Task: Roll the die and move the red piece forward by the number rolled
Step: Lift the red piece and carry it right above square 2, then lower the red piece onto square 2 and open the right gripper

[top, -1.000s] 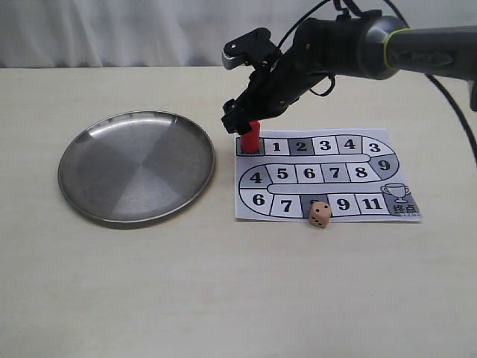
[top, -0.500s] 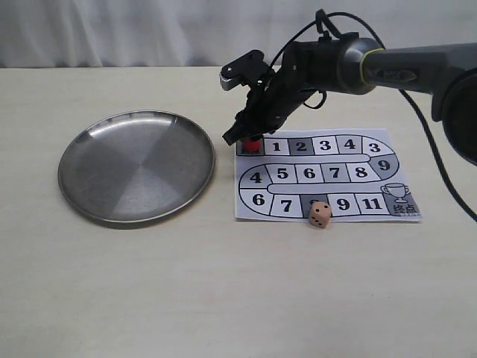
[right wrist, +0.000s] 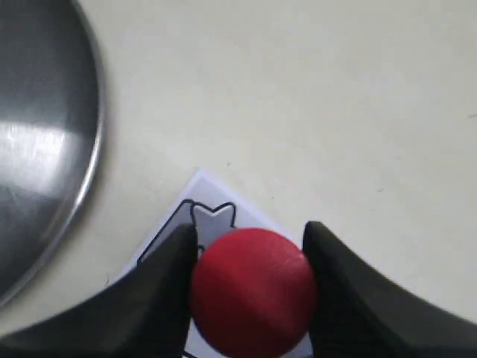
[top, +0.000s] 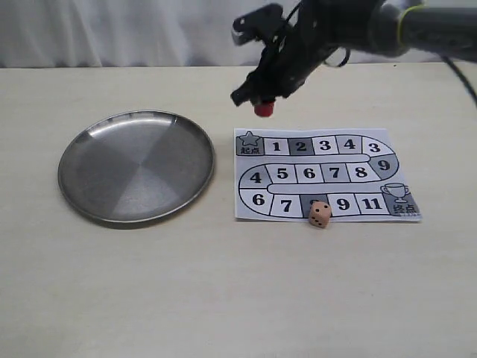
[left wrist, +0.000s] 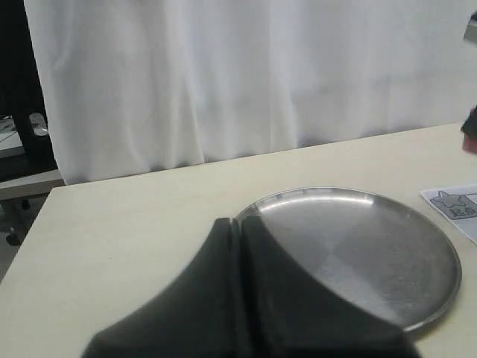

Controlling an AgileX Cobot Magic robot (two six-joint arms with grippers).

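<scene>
**A:** Nearest first, what lies there?

**B:** Bare table (top: 223,298), then the die (top: 320,215). It sits on the near edge of the board (top: 328,159), between squares 7 and 9, half on the paper. Its pips are too small for me to count.

**A:** And to the left?

**B:** A round steel plate (top: 136,167), just beside the board's left edge and apart from it. Nothing lies in it.

**A:** The left gripper (left wrist: 237,224)?

**B:** Only its own wrist view shows it. The fingers are pressed flat together with nothing between them, and the plate lies beyond them.

**A:** Where is the red piece (top: 262,110)?

**B:** Off the board and up in the air, over the far left corner by the star square (top: 250,142). The right gripper (top: 261,95) reaches in from the far right and has it. In the right wrist view the two fingers sit tight against either side of the piece's round top — parted only by its width — and the star square shows just past it.

**A:** Behind that?

**B:** The table's far edge, then a pale curtain (top: 112,30).
</scene>
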